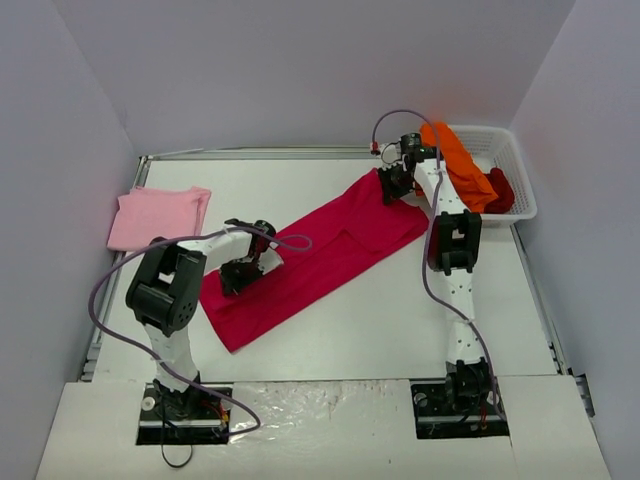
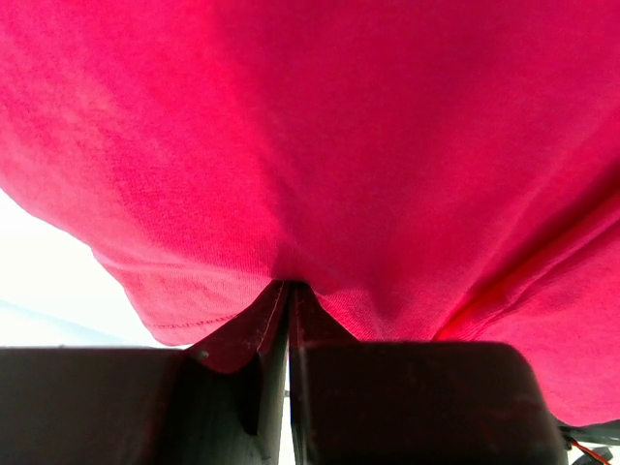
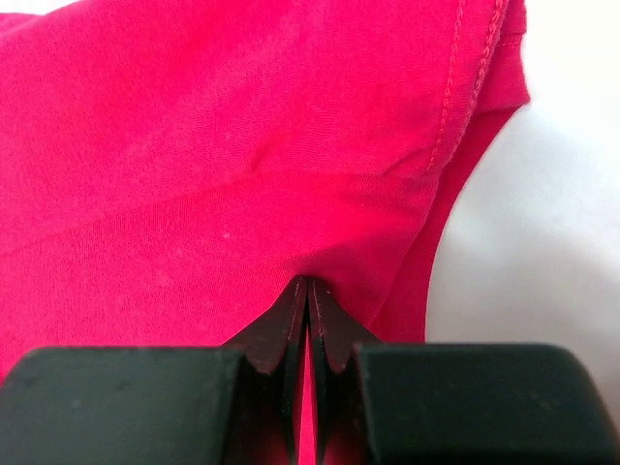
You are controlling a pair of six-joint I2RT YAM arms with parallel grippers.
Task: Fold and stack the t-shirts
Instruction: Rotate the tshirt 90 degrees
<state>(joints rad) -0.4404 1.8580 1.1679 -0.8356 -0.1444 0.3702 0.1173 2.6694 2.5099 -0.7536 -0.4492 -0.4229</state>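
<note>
A large crimson-magenta t-shirt (image 1: 330, 250) lies as a long diagonal band across the table. My left gripper (image 1: 240, 278) sits at the band's lower left edge, and the left wrist view has its jaws (image 2: 289, 291) shut on a pinch of the crimson cloth (image 2: 339, 145). My right gripper (image 1: 392, 188) is at the upper right end, shut (image 3: 307, 286) on the same shirt (image 3: 213, 165) near a stitched hem. A pale pink t-shirt (image 1: 158, 217) lies folded at the far left. An orange t-shirt (image 1: 458, 165) and a dark red one (image 1: 500, 188) sit in the basket.
A white mesh basket (image 1: 524, 175) stands at the back right corner, with the orange shirt draped over its left rim. The white table (image 1: 400, 310) is walled by pale panels on three sides. Purple cables loop from both arms.
</note>
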